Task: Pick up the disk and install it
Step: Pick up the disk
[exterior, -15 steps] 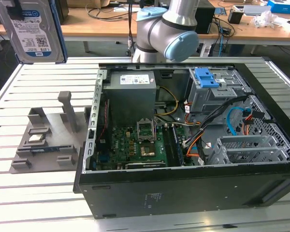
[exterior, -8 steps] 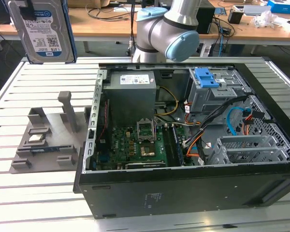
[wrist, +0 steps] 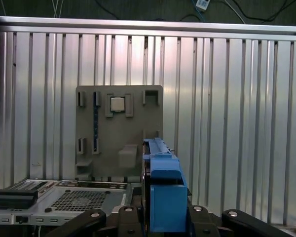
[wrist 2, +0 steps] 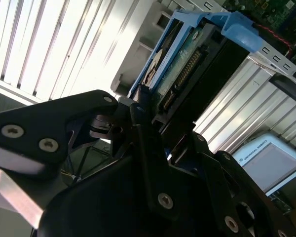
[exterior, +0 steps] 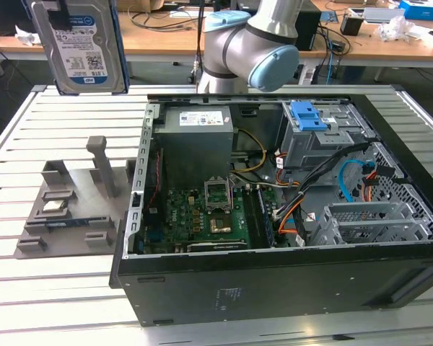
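The disk (exterior: 83, 45), a silver drive with a blue-and-white label and a blue bracket, hangs upright high above the table at the exterior view's far left. It is clear of the grey fixture plate (exterior: 72, 209) below it. In the second wrist view my gripper (wrist 2: 164, 124) is shut on the disk (wrist 2: 185, 64), with black fingers (wrist 2: 143, 143) against its near end. In the first wrist view the disk (wrist: 163, 192) stands edge-on between the fingers, above the fixture plate (wrist: 119, 131).
An open computer case (exterior: 274, 288) lies on the slatted table (exterior: 58, 303), at the exterior view's middle and right. Inside are a grey power supply (exterior: 198, 122), a motherboard (exterior: 202, 213) and a drive bay with a blue bracket (exterior: 308, 115). A small silver chip (wrist: 118, 103) sits on the fixture plate.
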